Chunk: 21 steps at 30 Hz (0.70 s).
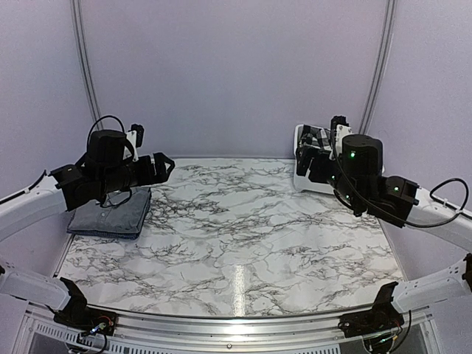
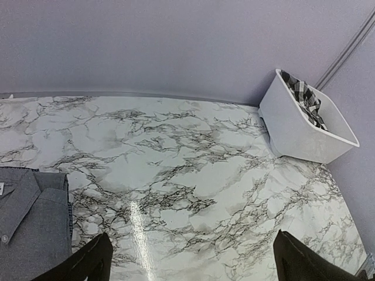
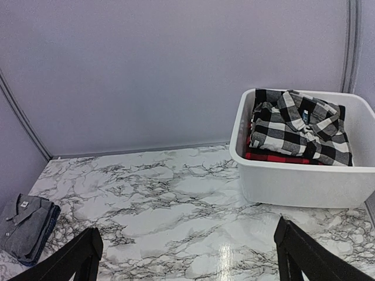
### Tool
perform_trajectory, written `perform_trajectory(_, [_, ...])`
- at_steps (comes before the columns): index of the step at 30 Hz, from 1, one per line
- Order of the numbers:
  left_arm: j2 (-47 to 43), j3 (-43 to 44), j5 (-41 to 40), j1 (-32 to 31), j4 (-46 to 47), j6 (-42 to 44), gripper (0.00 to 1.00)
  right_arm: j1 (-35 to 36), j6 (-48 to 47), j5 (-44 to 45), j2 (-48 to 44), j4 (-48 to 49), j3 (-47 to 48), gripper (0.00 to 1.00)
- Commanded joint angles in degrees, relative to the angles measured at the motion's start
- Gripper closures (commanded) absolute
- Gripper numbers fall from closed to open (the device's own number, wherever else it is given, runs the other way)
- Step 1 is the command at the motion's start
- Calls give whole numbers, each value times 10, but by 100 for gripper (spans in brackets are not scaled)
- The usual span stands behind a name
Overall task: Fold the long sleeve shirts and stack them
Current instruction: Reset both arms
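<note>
My left jaws are wide apart and hold nothing. Their two black fingers [image 2: 88, 263] show at the bottom of my left wrist view, with bare counter between them. My right jaws are wide apart too, and nothing is in them. Their black fingers [image 3: 76, 257] show low in my right wrist view.

The plain grey cloth shirt with a collar [image 1: 110, 214] is folded flat. It lies on the left side of the white marble counter with dark veins [image 1: 236, 221], close to the left wall. It sits on top of the dark blue folded cloth shirt [image 2: 69, 211], which only peeks out as a thin edge under it. The blue one's pattern is too small for me to see.

The grey shirt's collar, with a small white tag, lies at the end nearer the back wall. The rest of the shirt runs from there toward me. My left arm [image 1: 103, 173] hangs over the back part of the pile in the top view, so I cannot tell for sure which side of the pile is longer.

A white plastic tub [image 3: 293, 181] stands at the far right corner of the counter, well apart from the pile. In it lies a black and white check shirt [image 3: 299, 126] on top of some red cloth [image 3: 275, 157]. My right jaws hang in the air in front of the tub.
</note>
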Motion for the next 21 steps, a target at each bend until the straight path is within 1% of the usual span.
perform_trajectory(1, [-14, -5, -21, 1, 15, 14, 1, -2, -6, 7, -15, 5, -2, 2])
perform_trajectory(9, [-16, -4, -36, 1, 16, 9, 1, -2, -12, 9, -14, -4, -1, 2])
perform_trajectory(21, [-10, 11, -17, 1, 2, 17, 1, -3, -24, 0, -9, -12, 3, 1])
